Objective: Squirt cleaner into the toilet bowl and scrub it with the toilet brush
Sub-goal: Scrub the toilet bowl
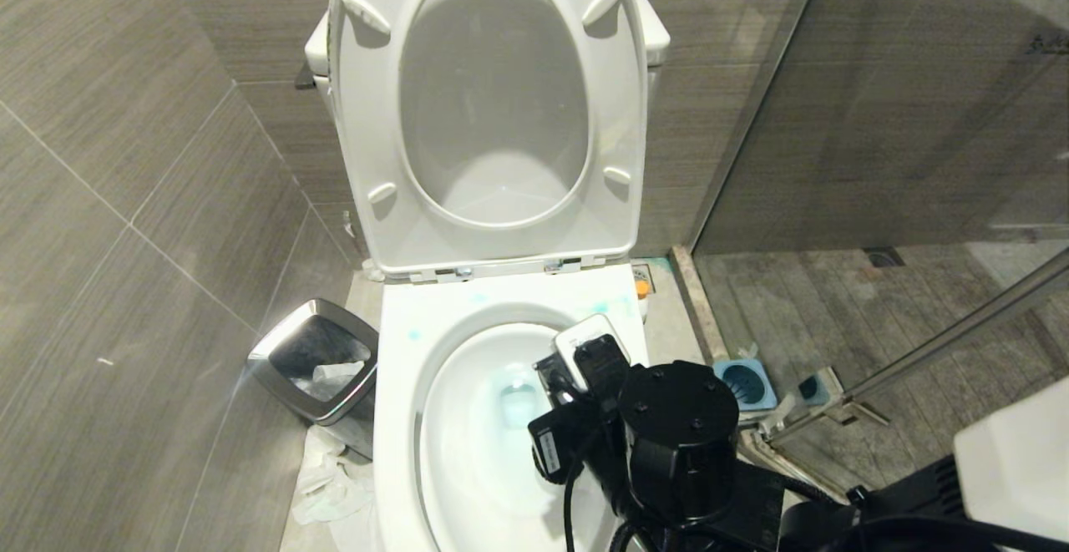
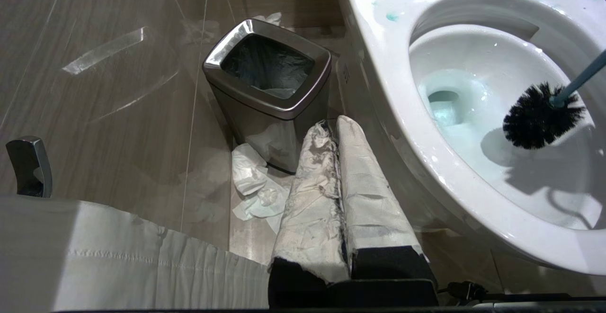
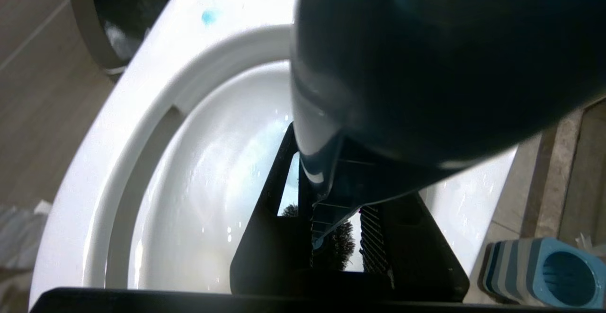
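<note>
The white toilet bowl (image 1: 399,427) stands with seat and lid (image 1: 493,109) raised. Turquoise cleaner (image 2: 392,16) spots its flat rim and tints the water (image 2: 445,109) at the bottom. My right gripper (image 3: 331,194) hangs over the bowl's right half, shut on the toilet brush's dark teal handle (image 3: 426,67). In the left wrist view the black bristle head (image 2: 539,116) sits low inside the bowl against its right wall. The head view hides the brush behind my right arm (image 1: 676,435). My left gripper (image 2: 331,123), wrapped in white tape, is shut on nothing beside the bowl's outer left wall.
A chrome-rimmed waste bin (image 1: 321,368) stands on the floor left of the toilet, with crumpled tissue (image 2: 251,185) in front of it. The grey-blue brush holder (image 1: 746,383) sits on the floor right of the bowl, by the glass shower door's frame (image 1: 919,351). Tiled walls close in behind and left.
</note>
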`<state>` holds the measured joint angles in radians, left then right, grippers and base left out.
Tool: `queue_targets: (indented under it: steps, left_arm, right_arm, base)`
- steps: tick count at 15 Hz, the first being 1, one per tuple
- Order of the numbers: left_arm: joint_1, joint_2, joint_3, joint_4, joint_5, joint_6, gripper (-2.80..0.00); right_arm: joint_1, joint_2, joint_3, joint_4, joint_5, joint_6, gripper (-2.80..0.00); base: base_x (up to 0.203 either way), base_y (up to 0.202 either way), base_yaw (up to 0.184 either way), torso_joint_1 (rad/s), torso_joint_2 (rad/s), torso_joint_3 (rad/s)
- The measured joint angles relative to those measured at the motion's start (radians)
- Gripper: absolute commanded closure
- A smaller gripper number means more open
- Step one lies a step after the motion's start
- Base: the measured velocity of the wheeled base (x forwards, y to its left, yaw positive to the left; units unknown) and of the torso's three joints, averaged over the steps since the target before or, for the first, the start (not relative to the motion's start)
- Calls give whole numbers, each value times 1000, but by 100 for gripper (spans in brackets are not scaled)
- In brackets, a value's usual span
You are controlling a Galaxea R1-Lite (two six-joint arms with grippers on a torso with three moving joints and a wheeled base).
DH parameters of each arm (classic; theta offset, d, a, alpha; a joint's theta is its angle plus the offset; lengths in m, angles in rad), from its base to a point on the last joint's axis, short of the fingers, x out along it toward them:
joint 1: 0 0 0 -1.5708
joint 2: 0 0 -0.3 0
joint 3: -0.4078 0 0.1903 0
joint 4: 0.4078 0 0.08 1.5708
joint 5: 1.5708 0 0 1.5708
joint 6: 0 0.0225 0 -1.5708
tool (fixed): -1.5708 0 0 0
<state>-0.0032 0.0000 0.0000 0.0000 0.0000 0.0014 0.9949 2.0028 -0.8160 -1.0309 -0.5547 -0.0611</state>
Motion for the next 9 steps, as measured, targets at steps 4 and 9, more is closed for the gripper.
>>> queue_targets:
  steps: [4,9]
  left_arm:
    - [0,0,0,0,0,0,0]
    - [0,0,0,0,0,0,0]
  right_arm:
    - [-16,50,-138,21,0,-7,0]
    - [-62,176,-344,91,8,-13,0]
  base:
    - [0,0,0,0,0,0]
    - [0,0,0,0,0,0]
